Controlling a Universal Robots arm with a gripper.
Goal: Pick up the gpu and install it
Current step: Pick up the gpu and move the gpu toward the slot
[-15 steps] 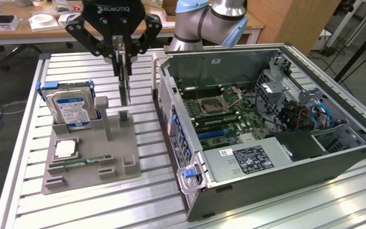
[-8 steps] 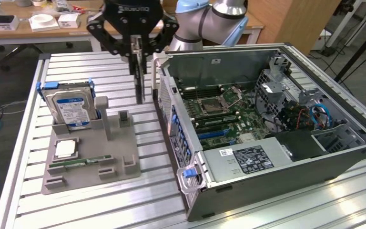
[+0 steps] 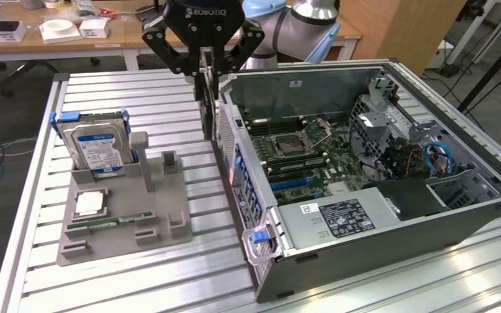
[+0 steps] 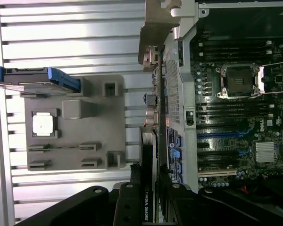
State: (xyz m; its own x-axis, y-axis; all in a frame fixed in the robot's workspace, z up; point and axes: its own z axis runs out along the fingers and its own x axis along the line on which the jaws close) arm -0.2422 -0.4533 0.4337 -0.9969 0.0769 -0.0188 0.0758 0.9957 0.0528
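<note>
gpu (image 3: 208,111): we see a thin dark card hanging edge-on with its long side upright. It hangs above the table (image 3: 128,98), just beside the outer back wall of the computer case (image 3: 459,195), on the exterior view's left of that wall. It is not yet inside the case.
pincer (image 3: 207,75): it is opening at the card's upper end, with one finger on each flat face. In the wrist view the pincer (image 4: 148,202) has the gpu (image 4: 148,165) running straight out between its fingers, with the printed label showing.
card against pincer: the card hangs below the fingers and in line with them. As far as we can judge, it leans to neither side.
card against case: the card runs alongside the back wall. We cannot tell whether the two touch.
step in hand: we judge this to be the release of the card beside the case, with the card not yet seated.
doing it well: we would open the fingers gently and keep the card upright. The card should be steady before the fingers leave it. The fingers should then draw straight up, clear of both flat faces. A knock from a finger could tip the card.
grey holder (image 3: 128,222): it carries a hard drive (image 3: 98,150) standing at its far end, a square chip (image 3: 89,203) and a slim green stick (image 3: 111,222). All three are well apart from the pincer.
</note>
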